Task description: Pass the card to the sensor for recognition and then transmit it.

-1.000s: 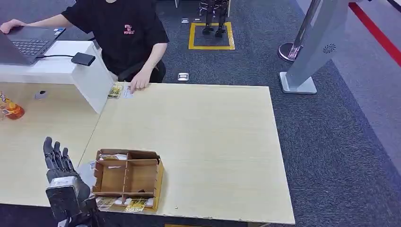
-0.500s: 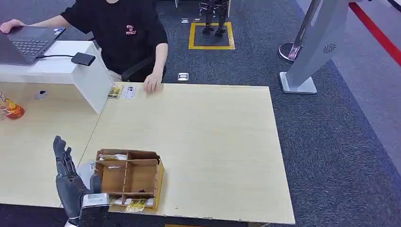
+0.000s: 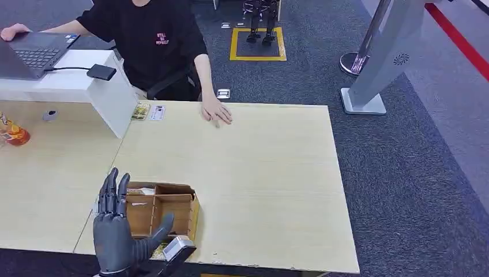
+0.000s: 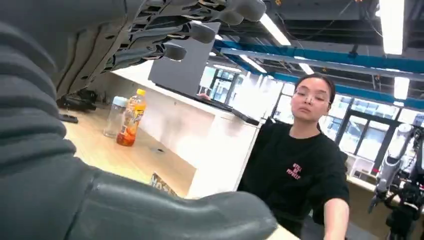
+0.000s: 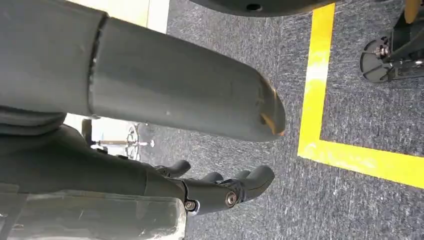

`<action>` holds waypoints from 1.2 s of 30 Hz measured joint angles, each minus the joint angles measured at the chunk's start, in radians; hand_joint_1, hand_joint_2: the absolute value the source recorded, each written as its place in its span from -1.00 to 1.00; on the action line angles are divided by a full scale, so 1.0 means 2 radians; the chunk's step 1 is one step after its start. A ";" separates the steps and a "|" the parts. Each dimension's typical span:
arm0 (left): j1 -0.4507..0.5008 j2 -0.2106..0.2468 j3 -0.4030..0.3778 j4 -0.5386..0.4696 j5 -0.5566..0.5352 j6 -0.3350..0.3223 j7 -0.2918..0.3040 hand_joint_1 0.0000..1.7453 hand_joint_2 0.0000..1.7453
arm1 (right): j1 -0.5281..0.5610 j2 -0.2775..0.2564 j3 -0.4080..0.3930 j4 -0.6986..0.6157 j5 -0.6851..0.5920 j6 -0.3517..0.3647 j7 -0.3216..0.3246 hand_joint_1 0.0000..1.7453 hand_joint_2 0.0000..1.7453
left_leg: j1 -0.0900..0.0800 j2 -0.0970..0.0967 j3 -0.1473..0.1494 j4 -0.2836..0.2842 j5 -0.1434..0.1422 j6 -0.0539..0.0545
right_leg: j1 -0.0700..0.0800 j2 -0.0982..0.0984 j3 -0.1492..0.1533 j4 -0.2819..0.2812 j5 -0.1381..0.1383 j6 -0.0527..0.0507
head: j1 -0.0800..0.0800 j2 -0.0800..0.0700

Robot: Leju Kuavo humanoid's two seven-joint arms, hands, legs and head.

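Holding the left hand (image 3: 118,231) upright over the near left corner of the cardboard box (image 3: 164,209), with fingers (image 3: 112,190) straight and pressed side by side and the thumb stuck out toward the box. Grips nothing. Seen from the left wrist, reaches the same straight fingers (image 4: 190,32) out ahead, toward a laptop (image 4: 182,65) on a white riser.

Keeps the cards apart in two places. Shows one pale card (image 3: 138,191) lying in the far left compartment of the box, and a yellow card (image 3: 162,250) at its near edge, partly hidden by the wrist. Shows two more, a yellow-printed card (image 3: 140,111) and a white card (image 3: 156,112), lying flat side by side at the far edge of the table (image 3: 259,190), just beside the riser (image 3: 109,95). Cannot tell what is printed on any of them.

Leaves a small black device (image 3: 101,71) on the riser, cabled, near the laptop. Has a person's hand (image 3: 217,111) resting flat on the far table edge, near the two cards but apart from them. Stands an orange bottle (image 3: 12,134) at the far left.

Hangs the right hand (image 5: 215,190) over grey carpet, fingers side by side and lightly bent, thumb well apart, nothing between.
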 joint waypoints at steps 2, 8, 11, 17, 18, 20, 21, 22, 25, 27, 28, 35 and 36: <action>-0.004 0.007 -0.011 0.003 -0.010 -0.002 0.011 -1.00 1.00 | 0.000 0.000 -0.002 -0.001 0.001 0.001 -0.001 -1.00 -1.00 | 0.000 0.000 0.000 0.000 0.000 0.000 | 0.000 0.000 0.000 0.000 0.000 0.000 | 0.000 0.000; -0.018 0.017 -0.042 0.009 0.036 -0.003 0.000 -1.00 1.00 | 0.000 0.000 -0.005 -0.003 0.001 0.003 -0.003 -1.00 -1.00 | 0.000 0.000 0.000 0.000 0.000 0.000 | 0.000 0.000 0.000 0.000 0.000 0.000 | 0.000 0.000; -0.026 0.025 -0.064 0.009 0.155 -0.021 -0.058 -1.00 1.00 | 0.000 0.001 -0.007 -0.005 0.000 0.005 -0.006 -1.00 -1.00 | 0.000 0.000 0.000 0.000 0.000 0.000 | 0.000 0.000 0.000 0.000 0.000 0.000 | 0.000 0.000; -0.019 0.044 -0.089 0.002 0.248 -0.034 -0.108 -1.00 1.00 | 0.001 0.004 -0.016 -0.010 -0.004 0.008 -0.011 -1.00 -1.00 | 0.000 0.000 0.000 0.000 0.000 0.000 | 0.000 0.000 0.000 0.000 0.000 0.000 | 0.000 0.000; -0.016 0.047 -0.090 0.002 0.234 -0.029 -0.096 -1.00 1.00 | 0.001 0.004 -0.018 -0.011 -0.004 0.009 -0.011 -1.00 -1.00 | 0.000 0.000 0.000 0.000 0.000 0.000 | 0.000 0.000 0.000 0.000 0.000 0.000 | 0.000 0.000; -0.012 0.057 -0.093 0.002 0.196 -0.018 -0.072 -1.00 1.00 | 0.001 0.007 -0.020 -0.014 -0.004 0.010 -0.011 -1.00 -1.00 | 0.000 0.000 0.000 0.000 0.000 0.000 | 0.000 0.000 0.000 0.000 0.000 0.000 | 0.000 0.000; -0.009 0.063 -0.095 0.000 0.174 -0.013 -0.059 -1.00 1.00 | 0.002 0.007 -0.021 -0.016 -0.004 0.011 -0.011 -1.00 -1.00 | 0.000 0.000 0.000 0.000 0.000 0.000 | 0.000 0.000 0.000 0.000 0.000 0.000 | 0.000 0.000; -0.006 0.068 -0.096 -0.001 0.147 -0.009 -0.044 -1.00 1.00 | 0.002 0.008 -0.022 -0.017 -0.004 0.014 -0.011 -1.00 -1.00 | 0.000 0.000 0.000 0.000 0.000 0.000 | 0.000 0.000 0.000 0.000 0.000 0.000 | 0.000 0.000; 0.001 0.084 -0.100 -0.005 0.101 -0.006 -0.013 -1.00 1.00 | 0.002 0.009 -0.026 -0.020 -0.003 0.016 -0.011 -1.00 -1.00 | 0.000 0.000 0.000 0.000 0.000 0.000 | 0.000 0.000 0.000 0.000 0.000 0.000 | 0.000 0.000; 0.002 0.096 -0.105 -0.007 0.070 -0.003 0.006 -1.00 1.00 | 0.002 0.010 -0.028 -0.022 -0.001 0.017 -0.011 -1.00 -1.00 | 0.000 0.000 0.000 0.000 0.000 0.000 | 0.000 0.000 0.000 0.000 0.000 0.000 | 0.000 0.000; 0.003 0.103 -0.108 -0.008 0.053 -0.002 0.018 -1.00 1.00 | 0.002 0.010 -0.028 -0.022 0.000 0.018 -0.011 -1.00 -1.00 | 0.000 0.000 0.000 0.000 0.000 0.000 | 0.000 0.000 0.000 0.000 0.000 0.000 | 0.000 0.000; 0.009 0.150 -0.126 -0.017 -0.035 -0.012 0.087 -1.00 1.00 | 0.002 0.010 -0.032 -0.026 0.006 0.024 -0.016 -1.00 -1.00 | 0.000 0.000 0.000 0.000 0.000 0.000 | 0.000 0.000 0.000 0.000 0.000 0.000 | 0.000 0.000; 0.010 0.155 -0.128 -0.019 -0.043 -0.014 0.096 -1.00 1.00 | 0.002 0.010 -0.032 -0.026 0.007 0.025 -0.016 -1.00 -1.00 | 0.000 0.000 0.000 0.000 0.000 0.000 | 0.000 0.000 0.000 0.000 0.000 0.000 | 0.000 0.000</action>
